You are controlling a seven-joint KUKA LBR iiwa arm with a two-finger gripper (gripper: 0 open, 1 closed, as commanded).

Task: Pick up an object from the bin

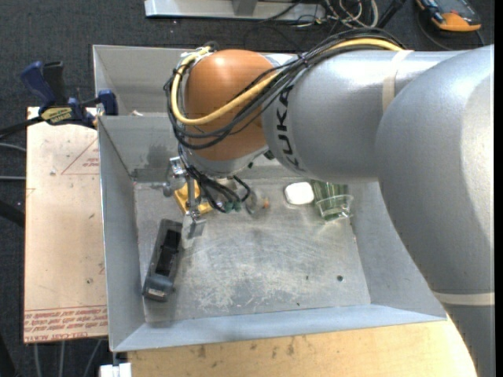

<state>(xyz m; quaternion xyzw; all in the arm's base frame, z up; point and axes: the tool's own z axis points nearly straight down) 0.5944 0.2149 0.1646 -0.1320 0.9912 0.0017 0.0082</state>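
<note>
Fingers (192, 225) hang just beside the far end of the long black object (163, 259), perhaps a tape dispenser, whose length runs away from them beside the bin's (118, 210) left wall toward its near-left corner; open or clenched, I cannot tell.

Light falls evenly from above, bright but soft. The far wall of the grey bin (134, 73) is a plain mid-grey, while its floor is a mottled grey. The orange cover (228, 93) carries a broad pale sheen on its top, and the silver arm (424, 132) shades smoothly from light to grey. Beneath the cover, dim shade spreads toward the bin's far left corner. A black oblong object (163, 256) by the left wall throws a thin shadow at its near end. The clear cup (332, 199) glints faintly. The surrounding floor (78, 14) lies dark.
</note>
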